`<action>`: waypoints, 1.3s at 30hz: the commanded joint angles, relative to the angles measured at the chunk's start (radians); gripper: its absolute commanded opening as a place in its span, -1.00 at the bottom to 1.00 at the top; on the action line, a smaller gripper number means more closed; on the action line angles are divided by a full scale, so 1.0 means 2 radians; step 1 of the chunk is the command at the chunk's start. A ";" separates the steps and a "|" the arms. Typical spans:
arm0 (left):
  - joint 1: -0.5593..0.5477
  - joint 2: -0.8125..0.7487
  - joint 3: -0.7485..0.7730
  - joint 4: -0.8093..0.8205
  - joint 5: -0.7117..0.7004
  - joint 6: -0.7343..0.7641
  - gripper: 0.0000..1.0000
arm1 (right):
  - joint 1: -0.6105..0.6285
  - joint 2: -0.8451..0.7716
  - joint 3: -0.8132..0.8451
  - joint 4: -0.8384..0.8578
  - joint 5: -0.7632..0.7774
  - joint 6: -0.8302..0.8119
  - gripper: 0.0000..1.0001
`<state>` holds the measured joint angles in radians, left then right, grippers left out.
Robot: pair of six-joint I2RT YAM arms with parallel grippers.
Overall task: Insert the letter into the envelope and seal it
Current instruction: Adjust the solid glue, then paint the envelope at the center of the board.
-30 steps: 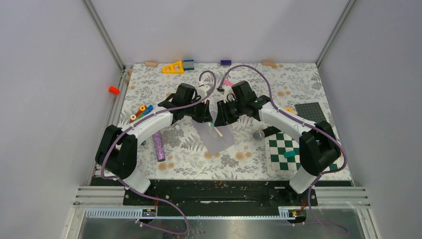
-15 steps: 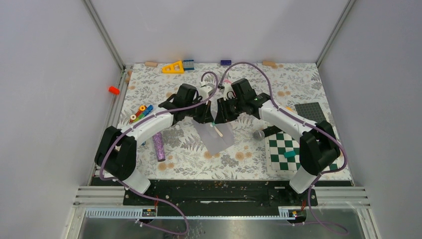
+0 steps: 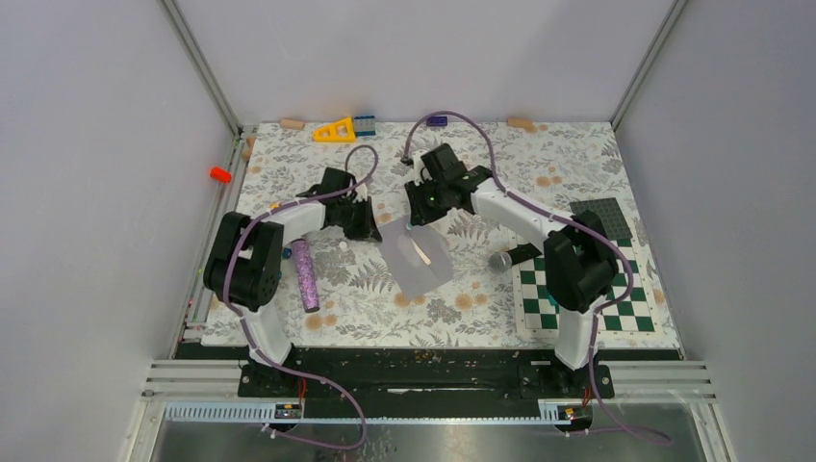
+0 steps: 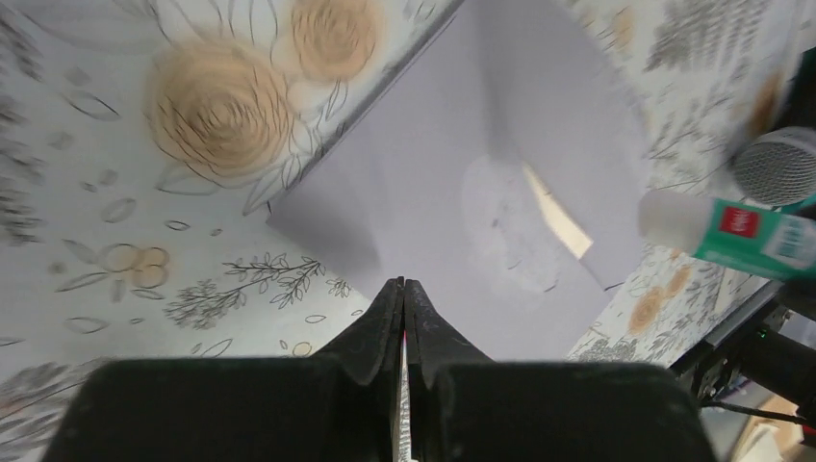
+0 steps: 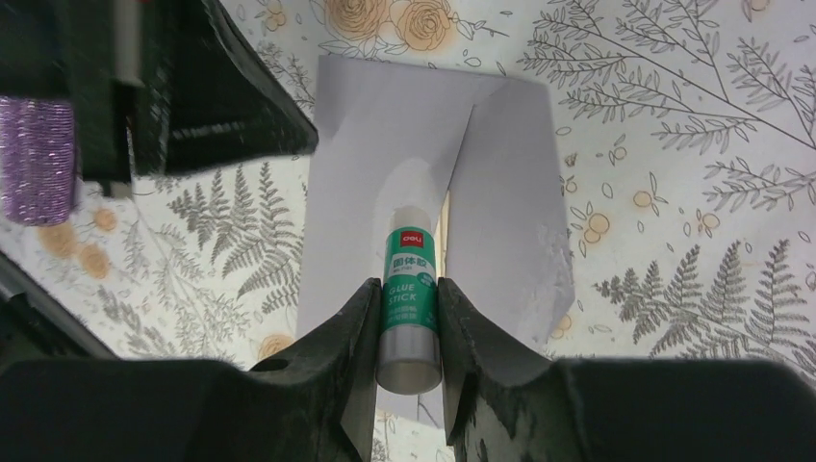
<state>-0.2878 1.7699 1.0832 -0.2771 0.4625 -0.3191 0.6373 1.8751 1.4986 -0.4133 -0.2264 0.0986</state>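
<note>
I count one envelope (image 3: 419, 258), one glue stick (image 5: 410, 294), one checkered mat (image 3: 535, 294), one purple tube (image 3: 306, 274), one yellow triangle (image 3: 335, 130), two blue bricks (image 3: 364, 123) (image 3: 437, 120).

glue stick (image 5: 409, 308): green label reads "glue stick"; red "deli" logo above it.

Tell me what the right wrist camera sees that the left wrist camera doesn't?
Only the right wrist view shows the sparkly purple tube and the right claw pinching the glue stick. Only the left wrist view shows the grey mesh ball and the left claw shut, empty. Both show the envelope and the glue stick.
</note>
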 commanded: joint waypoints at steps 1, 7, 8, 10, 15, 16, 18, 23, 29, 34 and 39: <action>-0.007 0.037 -0.003 -0.004 0.021 -0.034 -1.00 | 0.024 0.044 0.064 -0.030 0.050 -0.016 -1.00; -0.008 0.062 0.012 0.008 0.044 -0.059 -1.00 | 0.036 0.088 0.112 -0.073 0.040 -0.026 -1.00; -0.008 0.063 0.011 0.011 0.047 -0.063 -1.00 | 0.039 0.087 0.109 -0.075 0.042 -0.030 -1.00; -0.008 0.063 0.010 0.014 0.046 -0.070 -1.00 | 0.046 0.082 0.102 -0.077 0.046 -0.039 -1.00; -0.008 0.054 0.004 0.026 0.051 -0.083 -1.00 | 0.052 0.075 0.086 -0.086 0.056 -0.043 -1.00; -0.008 0.052 0.005 0.029 0.057 -0.084 -1.00 | 0.052 0.076 0.084 -0.087 0.057 -0.045 -1.00; -0.009 0.049 0.006 0.031 0.064 -0.090 -1.00 | 0.053 0.077 0.081 -0.090 0.057 -0.046 -1.00; -0.018 0.050 0.005 0.033 0.067 -0.095 -1.00 | 0.054 0.083 0.076 -0.099 0.059 -0.047 -1.00; -0.035 0.065 0.003 0.033 0.051 -0.100 -1.00 | 0.054 0.084 0.070 -0.099 0.058 -0.046 -1.00; -0.043 0.070 0.005 0.025 0.017 -0.096 -1.00 | 0.057 0.087 0.071 -0.105 0.051 -0.047 -1.00; -0.047 0.075 0.004 0.019 -0.001 -0.094 -1.00 | 0.061 0.089 0.070 -0.110 0.043 -0.047 -1.00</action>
<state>-0.3691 1.8999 1.0805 -0.2417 0.5385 -0.5251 0.7391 2.0514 1.6382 -0.6128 -0.1215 0.0193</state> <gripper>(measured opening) 0.005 0.316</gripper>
